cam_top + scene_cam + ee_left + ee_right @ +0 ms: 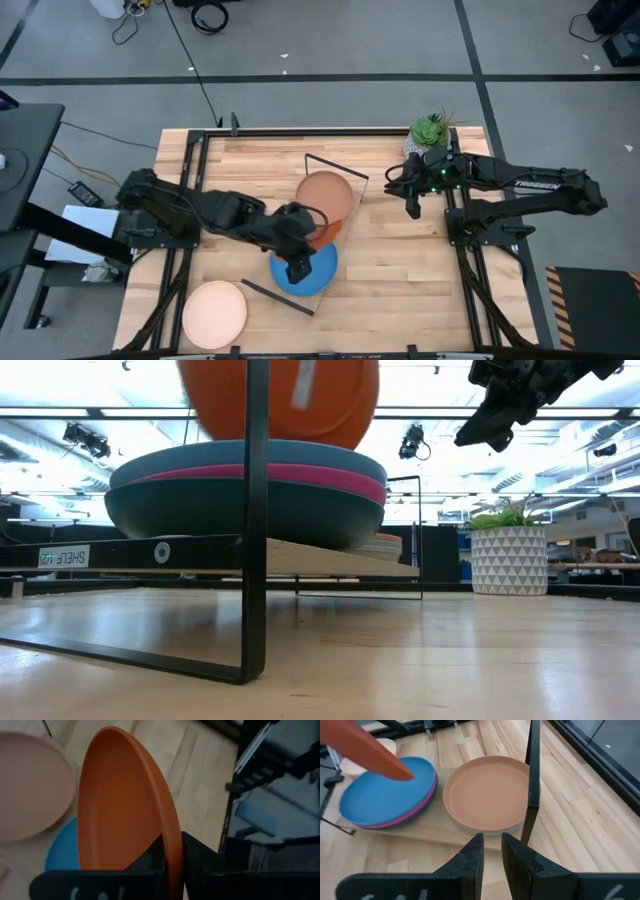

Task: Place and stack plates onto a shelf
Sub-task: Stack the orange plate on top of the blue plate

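Note:
My left gripper (308,243) (172,851) is shut on the orange-red plate (326,234) (125,805) (290,400). The plate stands steeply tilted over the bright blue plate (305,272) (382,792), which tops a stack with magenta and dark teal plates (250,485) at the near end of the shelf (320,558). A tan plate (325,193) (487,792) tops a second stack at the shelf's far end. My right gripper (412,208) (492,851) (480,430) hovers right of the shelf. It is slightly open, with a small gap between its fingertips, and holds nothing. My left gripper pinches the orange-red plate's rim (172,837) between its two fingers, one finger on each face. The arm reaches in from the table's left. The plate is clear of the table, steeply tilted on edge above the blue stack. Whether its lower rim (405,772) touches the blue plate, I cannot tell.
A pale cream plate (214,313) lies on the tabletop near the left near corner. A potted green plant (430,130) (507,560) stands at the far right. Black wire frames (532,780) (255,510) rise at both shelf ends. Bare wood lies right of the shelf.

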Action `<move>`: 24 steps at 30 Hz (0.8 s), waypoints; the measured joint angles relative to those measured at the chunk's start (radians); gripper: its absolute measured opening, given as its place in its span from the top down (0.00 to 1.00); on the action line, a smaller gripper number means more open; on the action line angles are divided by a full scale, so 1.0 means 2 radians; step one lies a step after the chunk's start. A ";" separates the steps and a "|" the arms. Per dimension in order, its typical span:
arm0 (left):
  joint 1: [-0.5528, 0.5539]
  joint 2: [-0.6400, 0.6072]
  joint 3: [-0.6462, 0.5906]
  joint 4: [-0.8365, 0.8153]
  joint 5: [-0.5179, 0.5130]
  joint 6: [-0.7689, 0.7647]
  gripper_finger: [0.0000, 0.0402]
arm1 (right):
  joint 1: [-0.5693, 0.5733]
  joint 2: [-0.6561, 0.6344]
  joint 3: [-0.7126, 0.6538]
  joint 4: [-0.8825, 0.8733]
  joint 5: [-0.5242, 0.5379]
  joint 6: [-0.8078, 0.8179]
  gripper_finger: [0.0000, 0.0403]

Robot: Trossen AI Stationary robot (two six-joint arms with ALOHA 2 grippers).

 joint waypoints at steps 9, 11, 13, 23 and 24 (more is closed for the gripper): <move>-0.007 0.089 0.093 -0.095 0.009 -0.024 0.90 | 0.039 0.000 0.000 0.016 0.033 -0.026 0.82; -0.005 0.093 0.093 -0.100 0.008 -0.026 0.90 | 0.044 0.001 0.000 0.019 0.034 -0.031 0.82; -0.004 0.095 0.087 -0.108 0.004 -0.034 0.90 | 0.047 0.000 0.000 0.021 0.034 -0.035 0.82; -0.006 0.127 0.086 -0.149 0.000 -0.023 0.90 | 0.049 0.005 0.000 0.020 0.033 -0.049 0.82; -0.006 0.131 0.086 -0.152 0.000 -0.015 0.90 | 0.051 0.007 0.000 0.023 0.031 -0.049 0.82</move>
